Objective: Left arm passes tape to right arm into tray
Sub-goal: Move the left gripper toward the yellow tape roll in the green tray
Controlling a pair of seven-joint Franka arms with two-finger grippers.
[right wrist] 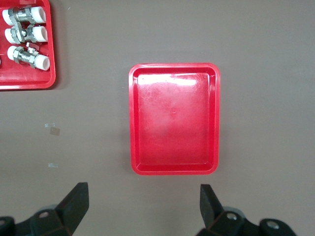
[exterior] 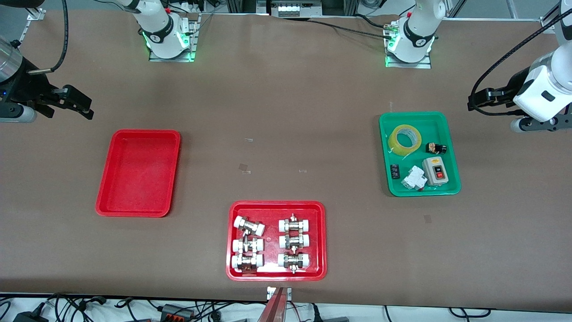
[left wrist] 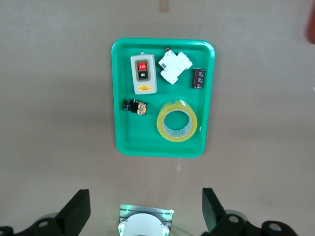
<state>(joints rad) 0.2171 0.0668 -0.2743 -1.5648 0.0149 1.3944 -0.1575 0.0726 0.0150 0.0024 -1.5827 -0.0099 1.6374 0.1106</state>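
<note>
The tape (exterior: 404, 140) (left wrist: 177, 120), a yellowish roll, lies flat in a green tray (exterior: 420, 115) (left wrist: 120, 98) toward the left arm's end of the table. My left gripper (exterior: 480, 100) (left wrist: 146, 199) hangs open and empty over the table beside that tray, well apart from the roll. The plain red tray (exterior: 138, 172) (right wrist: 174, 118) sits empty toward the right arm's end. Over the table beside it, my right gripper (exterior: 82, 105) (right wrist: 142, 194) is open with nothing between its fingers.
The green tray also holds a grey switch box (exterior: 434, 171), a white breaker (exterior: 413, 178) and small black parts (exterior: 436, 148). A second red tray (exterior: 277, 205) with several white-capped metal fittings sits mid-table, nearest the front camera. Small tape scraps (exterior: 244, 167) dot the mat.
</note>
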